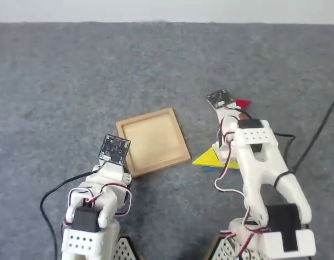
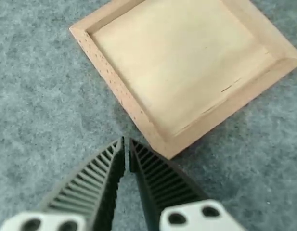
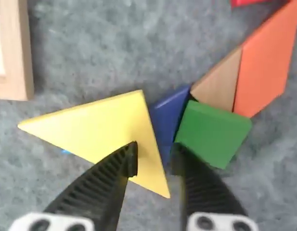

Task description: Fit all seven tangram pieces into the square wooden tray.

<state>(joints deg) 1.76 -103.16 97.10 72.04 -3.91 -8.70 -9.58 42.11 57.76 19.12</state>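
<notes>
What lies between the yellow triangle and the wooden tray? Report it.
Only bare grey mat lies between yellow triangle and wooden tray, per the right wrist view.

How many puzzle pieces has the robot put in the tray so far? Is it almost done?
Not nearly. Done: nothing yet, no piece lies in the wooden tray. In hand: the right hand is open over the yellow triangle, gripping nothing; the left hand is shut by a tray corner. Left: yellow triangle, blue piece, green square, tan triangle, orange piece and red piece, all on the grey mat.

Pale wooden tray (image 1: 146, 116), yellow triangle (image 3: 105, 130), blue piece (image 3: 168, 115), green square (image 3: 213, 132), orange piece (image 3: 266, 67), tan piece (image 3: 220, 86), red piece (image 1: 243, 103), grey table covering (image 1: 74, 81)
</notes>
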